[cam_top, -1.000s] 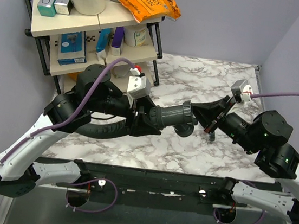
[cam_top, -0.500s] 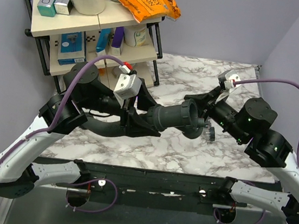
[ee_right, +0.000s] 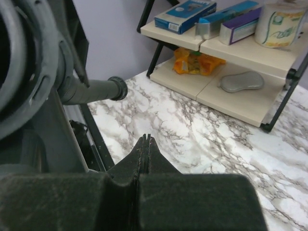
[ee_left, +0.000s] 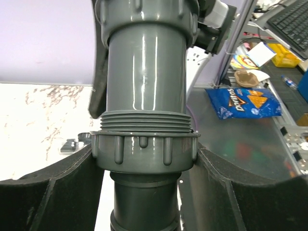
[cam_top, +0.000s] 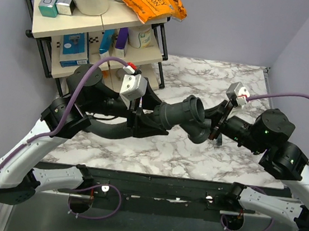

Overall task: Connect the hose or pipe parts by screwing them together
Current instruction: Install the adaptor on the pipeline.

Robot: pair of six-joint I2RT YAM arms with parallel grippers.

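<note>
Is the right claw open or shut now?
Shut. In the right wrist view the right claw has its two fingers pressed together with no gap, and nothing is between them.

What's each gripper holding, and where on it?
Left gripper clamps the pipe fitting by its ribbed collar, right beside the threads. Right gripper is shut on nothing.

The left end effector (cam_top: 152, 121) has tipped the pipe fitting (cam_top: 180, 113) so its wide mouth points more upward.
</note>
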